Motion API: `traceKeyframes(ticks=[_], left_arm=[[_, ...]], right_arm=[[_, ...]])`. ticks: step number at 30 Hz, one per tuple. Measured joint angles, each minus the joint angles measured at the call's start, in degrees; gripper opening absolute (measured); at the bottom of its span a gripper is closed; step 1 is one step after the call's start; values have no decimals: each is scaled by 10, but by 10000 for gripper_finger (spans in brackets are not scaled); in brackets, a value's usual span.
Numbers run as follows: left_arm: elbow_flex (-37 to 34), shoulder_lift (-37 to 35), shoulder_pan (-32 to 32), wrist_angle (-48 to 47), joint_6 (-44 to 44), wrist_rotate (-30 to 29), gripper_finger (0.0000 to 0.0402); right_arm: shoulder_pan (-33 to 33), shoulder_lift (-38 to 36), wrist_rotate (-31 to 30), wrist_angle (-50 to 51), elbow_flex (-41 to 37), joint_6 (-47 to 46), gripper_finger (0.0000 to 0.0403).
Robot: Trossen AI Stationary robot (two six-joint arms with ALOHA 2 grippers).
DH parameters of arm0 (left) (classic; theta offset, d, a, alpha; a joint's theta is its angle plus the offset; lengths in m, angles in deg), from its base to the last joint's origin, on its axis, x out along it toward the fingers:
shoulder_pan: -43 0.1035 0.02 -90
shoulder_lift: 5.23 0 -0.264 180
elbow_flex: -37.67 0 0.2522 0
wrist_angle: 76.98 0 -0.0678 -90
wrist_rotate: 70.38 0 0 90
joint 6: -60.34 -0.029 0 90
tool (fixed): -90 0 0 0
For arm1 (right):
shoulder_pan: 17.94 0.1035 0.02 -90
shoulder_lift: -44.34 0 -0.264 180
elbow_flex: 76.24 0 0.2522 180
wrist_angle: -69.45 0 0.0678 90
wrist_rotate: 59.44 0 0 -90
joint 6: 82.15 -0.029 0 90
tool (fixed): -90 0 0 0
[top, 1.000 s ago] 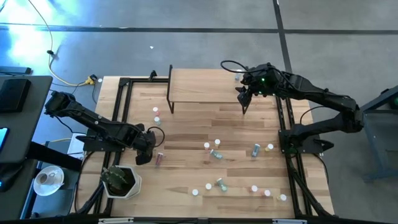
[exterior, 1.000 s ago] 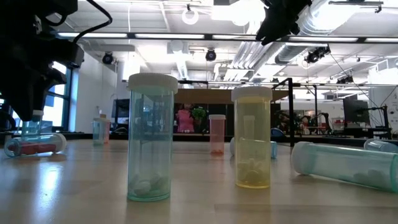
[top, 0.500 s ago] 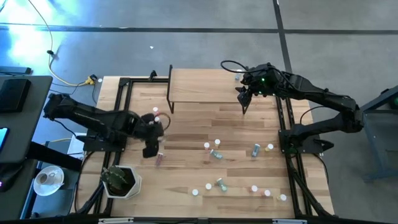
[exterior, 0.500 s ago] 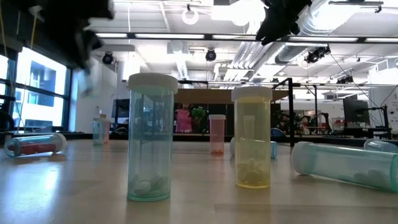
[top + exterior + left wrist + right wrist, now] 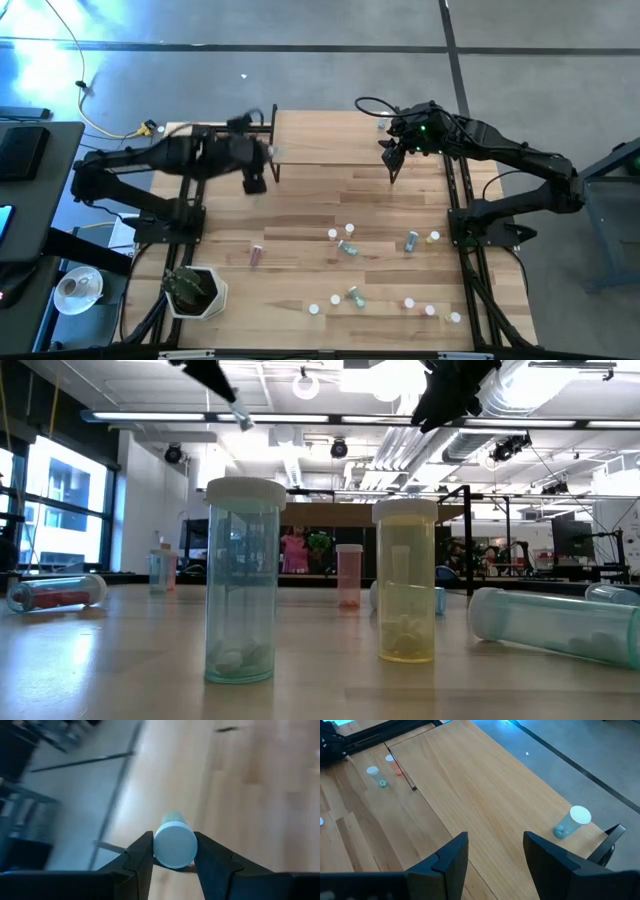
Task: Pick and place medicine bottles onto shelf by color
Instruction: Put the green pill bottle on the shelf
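Note:
My left gripper (image 5: 266,152) hangs high at the left end of the shelf (image 5: 320,138), a small light-wood board on black legs, and is shut on a pale teal medicine bottle (image 5: 174,845) with a white cap. The low view shows that bottle (image 5: 240,415) tilted, far above the table. My right gripper (image 5: 390,150) waits open over the shelf's right end, with nothing between its fingers (image 5: 451,855). One teal bottle (image 5: 572,822) stands on the shelf near its far right corner. Several more bottles (image 5: 347,247) stand or lie on the table. My left gripper pinches the bottle between its two fingers, one on each side of the cap end (image 5: 159,847). The cap faces back toward the wrist and the body points away past the fingertips. The bottle is lifted clear of table and shelf, tilted.
A pink bottle (image 5: 256,255) lies on the table's left part. Two small bottles (image 5: 372,771) stand near the shelf's left legs. A potted plant (image 5: 192,290) sits at the near left corner. Black frame rails (image 5: 455,200) run along both sides.
My left gripper has risen from the table's near left part, next to the lying pink bottle, and swung toward the far edge to the shelf's left end, turning as it went. The teal bottle, which stood on the table, is now lifted clear and tilted.

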Motion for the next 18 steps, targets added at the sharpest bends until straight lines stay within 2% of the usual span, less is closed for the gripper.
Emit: traceKeyframes(ticks=[7,14,18], left_arm=[[119,70,106,21,-110,8,117],[244,172,186,8,-142,57,117],[307,232,215,-43,-137,86,117]], right_arm=[[0,0,0,0,0,0,181],[0,0,0,0,0,0,181],[0,0,0,0,0,0,181]])
